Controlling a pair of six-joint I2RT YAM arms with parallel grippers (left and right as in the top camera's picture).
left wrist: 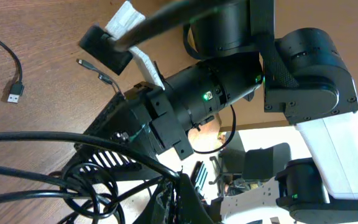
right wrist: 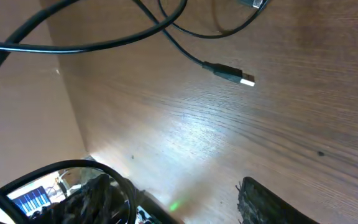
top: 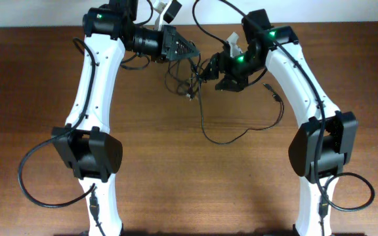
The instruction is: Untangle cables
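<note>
We find the left pincer just left of the cables, a clump near the table's far edge; its grip we cannot tell. Just right of the clump, the right pincer stands with fingers parted. One strand loops nearward from the clump and swings right, its plug pointing toward the far edge. Open table spreads nearward of the clump.

One worktop carries one knotted clump of cables; its strands are too tangled to count. One long loose strand loops out below and to the right of the clump. Two small plug ends lie right of the clump. Two white arms flank the clump, one on each side.
</note>
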